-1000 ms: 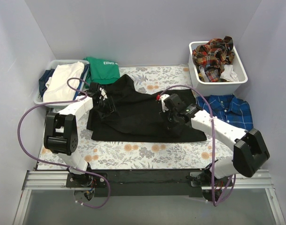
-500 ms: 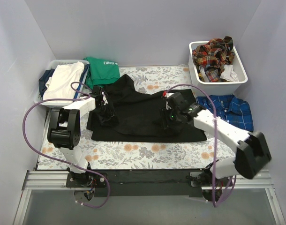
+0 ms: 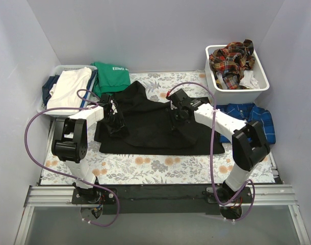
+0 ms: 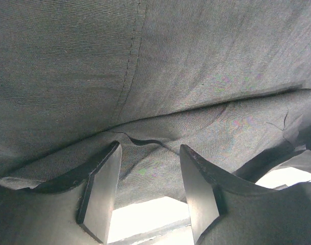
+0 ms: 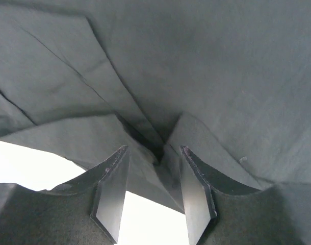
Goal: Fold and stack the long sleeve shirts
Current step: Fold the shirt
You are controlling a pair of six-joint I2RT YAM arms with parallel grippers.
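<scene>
A large black long sleeve shirt [image 3: 150,133] lies spread across the middle of the flowered table. My left gripper [image 3: 116,124] rests low on its left part; in the left wrist view the gripper [image 4: 150,153] is open, black cloth [image 4: 196,76] draped past the tips. My right gripper [image 3: 177,115] hovers above the shirt's right part; in the right wrist view the gripper [image 5: 154,153] is open around a raised fold of black cloth [image 5: 160,148]. A blue plaid shirt [image 3: 251,118] lies at the right. Red-orange plaid shirts [image 3: 232,57] fill a white bin [image 3: 212,77].
A white basket [image 3: 47,106] at the back left holds a cream cloth [image 3: 69,89], and a green top with white lettering [image 3: 112,76] lies beside it. Walls close in the table on three sides. The arms' purple cables [image 3: 35,127] loop over the table.
My right gripper has moved back and left over the black shirt and its jaws have spread apart. The left arm shifted slightly, then held still.
</scene>
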